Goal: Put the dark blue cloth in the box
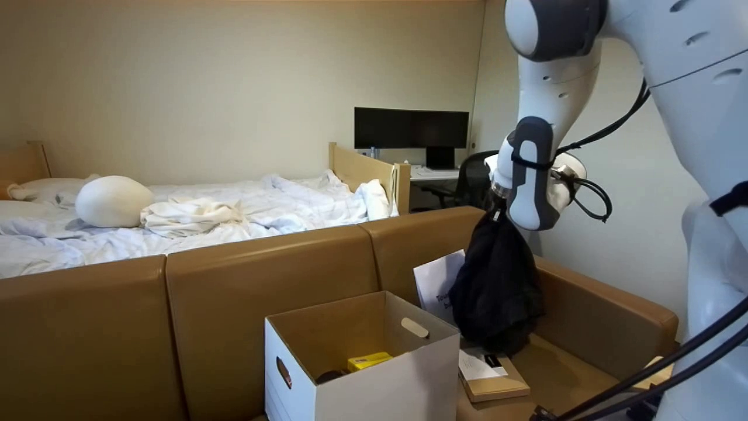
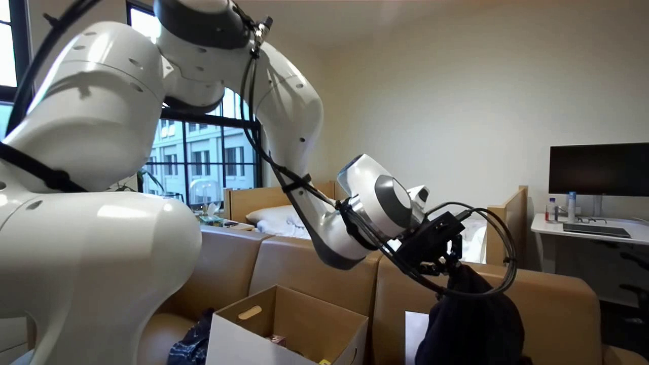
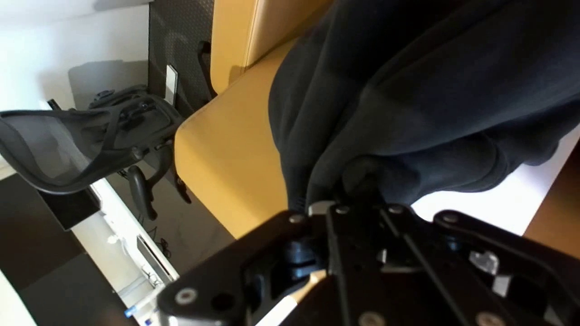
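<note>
Right of centre in an exterior view, one large, soft, navy-black cloth (image 1: 499,286) hangs from the black two-fingered end effector (image 1: 497,213), which is pinched tight on the gathered top. The cloth's long axis runs nearly vertical, narrow end up, wide end down; whether it touches the one flat brown cardboard package (image 1: 499,387) below cannot be told. At lower centre stands one white-sided cardboard box (image 1: 385,389) with a brown interior, two handle slots (image 1: 284,372) showing and one yellow packet (image 1: 368,361) inside. The cloth is outside it, to the right. One white printed sheet (image 1: 435,279) rests against the brown leather-look sofa (image 1: 269,280). Left of the box in an exterior view lies one dark blue patterned fabric bundle (image 2: 193,340).
</note>
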Controlling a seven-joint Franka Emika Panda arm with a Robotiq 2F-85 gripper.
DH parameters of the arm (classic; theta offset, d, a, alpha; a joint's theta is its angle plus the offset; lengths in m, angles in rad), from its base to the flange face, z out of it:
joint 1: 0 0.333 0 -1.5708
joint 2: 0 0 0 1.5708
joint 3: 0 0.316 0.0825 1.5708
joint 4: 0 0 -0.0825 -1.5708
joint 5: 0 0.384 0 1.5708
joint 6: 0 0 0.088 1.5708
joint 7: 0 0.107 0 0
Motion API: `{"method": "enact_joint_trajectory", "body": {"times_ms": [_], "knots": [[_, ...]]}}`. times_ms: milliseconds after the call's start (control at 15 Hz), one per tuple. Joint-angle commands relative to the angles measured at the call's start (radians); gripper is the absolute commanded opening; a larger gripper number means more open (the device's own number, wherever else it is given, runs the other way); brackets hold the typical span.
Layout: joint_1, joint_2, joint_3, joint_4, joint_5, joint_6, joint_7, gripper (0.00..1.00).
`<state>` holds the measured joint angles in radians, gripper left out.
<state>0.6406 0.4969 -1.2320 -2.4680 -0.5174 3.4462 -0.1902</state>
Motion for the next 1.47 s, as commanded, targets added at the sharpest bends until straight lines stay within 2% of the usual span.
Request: {"method": "enact_joint_trajectory", "body": {"times_ms": [0,67,133,200,267,400,533,733,867,933,1000,1067,1133,1200,1333,1400], "knots": [[0.193,-0.227,-0.238,-0.109,-0.012,-0.030,-0.020,0.05],[0.230,-0.278,-0.310,-0.107,-0.040,-0.076,-0.042,0.05],[0.222,-0.298,-0.311,-0.070,-0.061,-0.168,-0.042,0.05],[0.192,-0.178,-0.251,-0.093,-0.022,-0.076,0.002,0.08],[0.209,-0.218,-0.282,-0.089,-0.037,-0.127,0.000,0.08],[0.212,-0.270,-0.297,-0.087,-0.048,-0.161,-0.007,0.08],[0.281,-0.372,-0.351,-0.067,-0.082,-0.140,-0.042,0.05],[0.405,-0.478,-0.481,-0.027,-0.154,-0.114,-0.072,0.05],[0.456,-0.575,-0.519,0.016,-0.203,-0.134,-0.057,0.05],[0.465,-0.612,-0.516,0.035,-0.216,-0.137,-0.038,0.05],[0.455,-0.638,-0.495,0.051,-0.235,-0.125,-0.032,0.05],[0.283,-0.660,-0.297,0.050,-0.170,-0.112,-0.100,0.05],[0.377,-0.695,-0.386,0.075,-0.263,-0.116,-0.037,0.05],[0.318,-0.719,-0.308,0.083,-0.273,-0.118,-0.033,0.05],[0.239,-0.707,-0.204,0.098,-0.296,-0.097,-0.008,0.05],[0.149,-0.689,-0.094,0.092,-0.209,-0.086,-0.071,0.05]]}}
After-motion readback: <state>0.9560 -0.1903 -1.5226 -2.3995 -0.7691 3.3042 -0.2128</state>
